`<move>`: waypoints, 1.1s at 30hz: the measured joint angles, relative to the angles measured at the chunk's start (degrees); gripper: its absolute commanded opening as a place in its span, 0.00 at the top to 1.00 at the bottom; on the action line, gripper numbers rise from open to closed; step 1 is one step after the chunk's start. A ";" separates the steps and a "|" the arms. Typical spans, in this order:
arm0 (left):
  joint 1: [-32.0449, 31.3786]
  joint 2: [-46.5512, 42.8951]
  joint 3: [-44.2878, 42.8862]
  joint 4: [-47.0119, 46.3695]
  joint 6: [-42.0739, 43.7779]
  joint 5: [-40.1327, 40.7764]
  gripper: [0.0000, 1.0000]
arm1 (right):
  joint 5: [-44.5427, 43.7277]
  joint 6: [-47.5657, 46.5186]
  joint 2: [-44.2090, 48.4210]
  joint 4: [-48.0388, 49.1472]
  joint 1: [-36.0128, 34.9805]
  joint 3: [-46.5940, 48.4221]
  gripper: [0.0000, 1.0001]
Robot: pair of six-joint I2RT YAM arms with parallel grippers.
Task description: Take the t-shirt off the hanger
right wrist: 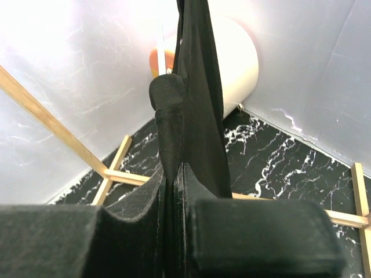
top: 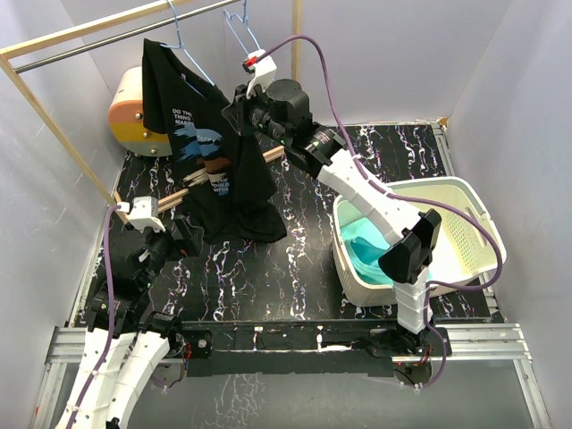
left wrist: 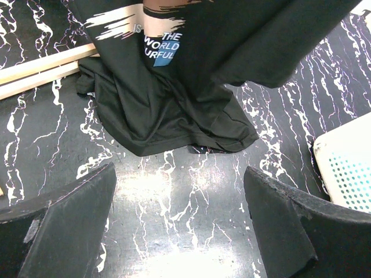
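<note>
A black t-shirt [top: 201, 134] with a printed front hangs from a wire hanger [top: 183, 40] on the rail, and its hem lies bunched on the table. My right gripper [top: 234, 112] is raised at the shirt's right edge. In the right wrist view it [right wrist: 175, 150] is shut on a fold of the t-shirt [right wrist: 200, 87]. My left gripper [top: 183, 237] hovers well above the table, just short of the hem. In the left wrist view it [left wrist: 179, 220] is open with only table between its fingers, and the t-shirt [left wrist: 168, 104] lies ahead.
A second, bare wire hanger [top: 243, 31] hangs on the metal rail [top: 107, 40]. A white laundry basket [top: 465, 192] holding teal cloth [top: 366, 250] stands at the right. An orange and white drum [top: 130, 112] sits at the back left. Wooden frame bars [top: 183, 195] cross the table behind the shirt.
</note>
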State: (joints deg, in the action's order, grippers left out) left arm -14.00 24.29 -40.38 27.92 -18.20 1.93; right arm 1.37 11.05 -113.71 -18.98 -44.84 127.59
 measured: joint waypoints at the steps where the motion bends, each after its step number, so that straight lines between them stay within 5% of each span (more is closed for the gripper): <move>1: 0.00 -0.02 0.00 0.00 0.00 0.00 0.10 | -0.04 0.44 0.76 1.22 0.00 -1.09 0.92; 14: 0.00 -0.31 0.00 0.00 0.00 0.02 0.10 | -0.07 5.64 7.65 19.02 0.00 -11.08 0.92; 33: 0.00 -0.68 0.00 0.00 0.04 0.04 0.06 | 0.22 5.84 17.90 23.80 0.00 -18.16 0.92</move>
State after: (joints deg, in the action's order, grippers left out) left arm -14.00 23.62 -40.38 27.92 -18.15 1.98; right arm 1.58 16.88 -95.81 4.82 -44.84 109.43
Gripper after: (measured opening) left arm 0.925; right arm 0.090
